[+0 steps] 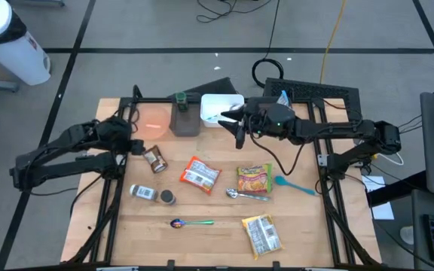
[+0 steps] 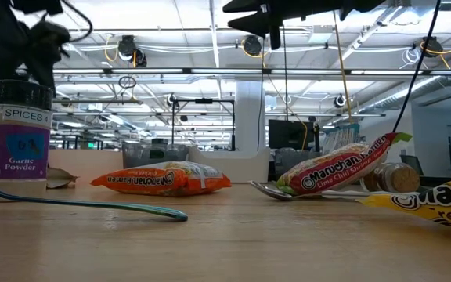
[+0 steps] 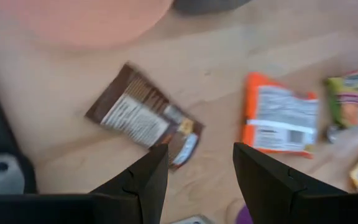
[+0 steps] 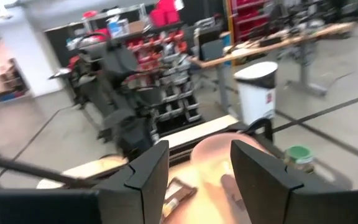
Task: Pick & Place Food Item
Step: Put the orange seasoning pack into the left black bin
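Desk [image 1: 224,233], back-left quarter: brown food packet [image 1: 155,159] lying flat beneath left tool [image 1: 136,147], fingers apart and empty; right tool [image 1: 241,128] apart near white bin [image 1: 221,108]; risk: thin packet slips the pinch.

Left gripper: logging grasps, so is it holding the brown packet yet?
No. The left gripper is open above the brown packet, which lies flat on the table.

Pale matt wood table [image 1: 202,214]; glossy plastic noodle packets, orange [image 1: 200,175] and green [image 1: 254,178]; shiny metal spoon [image 1: 244,195]; brown glossy wrapper [image 3: 145,116] just beyond the left fingers [image 3: 143,180]
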`<action>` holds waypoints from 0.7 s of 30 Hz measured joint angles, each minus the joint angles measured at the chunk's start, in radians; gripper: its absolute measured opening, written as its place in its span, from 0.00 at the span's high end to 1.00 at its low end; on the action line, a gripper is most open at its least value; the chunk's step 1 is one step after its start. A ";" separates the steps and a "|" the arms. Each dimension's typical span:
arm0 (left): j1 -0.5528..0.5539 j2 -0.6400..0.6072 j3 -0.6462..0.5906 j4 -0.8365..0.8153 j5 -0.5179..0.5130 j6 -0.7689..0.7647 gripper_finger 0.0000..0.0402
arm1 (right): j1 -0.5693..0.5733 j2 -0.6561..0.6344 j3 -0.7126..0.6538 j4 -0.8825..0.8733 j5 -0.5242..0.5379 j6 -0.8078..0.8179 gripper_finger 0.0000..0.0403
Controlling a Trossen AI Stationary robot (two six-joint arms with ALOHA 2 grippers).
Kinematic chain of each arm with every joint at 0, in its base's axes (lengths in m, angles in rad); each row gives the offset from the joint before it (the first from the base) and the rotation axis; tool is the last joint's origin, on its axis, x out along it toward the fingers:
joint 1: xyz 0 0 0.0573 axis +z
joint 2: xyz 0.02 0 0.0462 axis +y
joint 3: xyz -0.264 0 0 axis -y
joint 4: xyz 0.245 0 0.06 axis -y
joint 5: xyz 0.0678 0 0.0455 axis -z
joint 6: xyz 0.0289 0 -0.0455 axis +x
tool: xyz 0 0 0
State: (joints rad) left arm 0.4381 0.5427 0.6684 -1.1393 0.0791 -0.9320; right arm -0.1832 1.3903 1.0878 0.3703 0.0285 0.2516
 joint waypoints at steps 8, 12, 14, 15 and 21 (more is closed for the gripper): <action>0.013 0.035 -0.093 0.118 0.006 -0.019 0.54 | 0.001 0.000 0.000 -0.018 -0.145 0.058 0.59; 0.037 0.091 -0.101 0.120 0.006 0.059 0.54 | 0.001 0.000 0.000 -0.031 -0.213 0.058 0.59; 0.054 0.125 -0.101 0.120 0.007 0.101 0.54 | 0.001 0.000 0.000 -0.033 -0.218 0.058 0.59; 0.065 0.141 -0.101 0.120 0.009 0.123 0.54 | 0.000 0.000 0.000 -0.033 -0.217 0.058 0.59; 0.142 0.244 -0.101 0.083 0.047 0.263 0.54 | -0.007 0.000 0.000 -0.053 -0.217 0.051 0.59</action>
State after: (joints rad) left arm 0.5800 0.7865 0.5671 -1.0568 0.1265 -0.6688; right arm -0.1901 1.3903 1.0874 0.3176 -0.1886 0.3025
